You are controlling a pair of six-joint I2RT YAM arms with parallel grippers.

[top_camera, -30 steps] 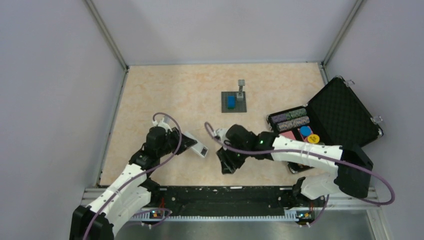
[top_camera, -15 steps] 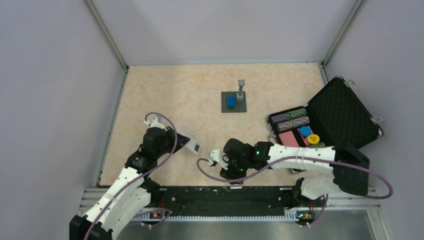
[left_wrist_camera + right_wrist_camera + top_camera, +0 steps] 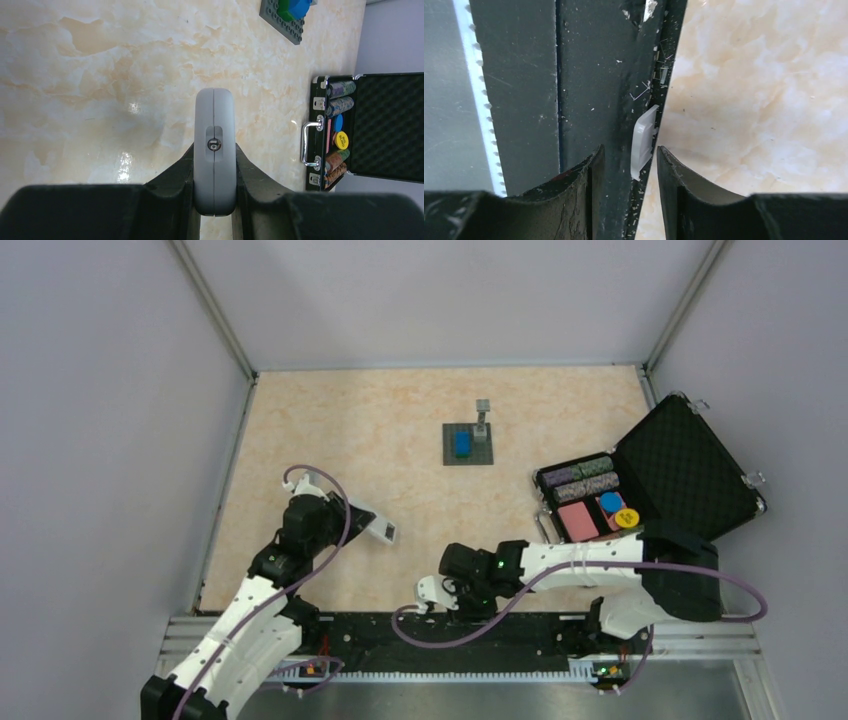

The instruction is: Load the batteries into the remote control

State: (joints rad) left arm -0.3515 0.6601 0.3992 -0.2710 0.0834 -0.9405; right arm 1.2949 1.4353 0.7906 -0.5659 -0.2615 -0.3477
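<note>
The left claw [image 3: 214, 165] is clamping the remote control [image 3: 214, 125] edge-on, lower left of the overhead view; the right claw [image 3: 629, 150], at bottom centre, is closing around a small white plastic piece [image 3: 642, 142] by the black strip [image 3: 599, 75]

Pale grey walls [image 3: 100, 390] enclose beige marbled surface [image 3: 330, 430] on 3 sides, w/ metal corner posts [image 3: 215, 315]. Black rail [image 3: 440, 630] & grey metal strip [image 3: 450, 695] along near edge. Light soft, even.
</note>
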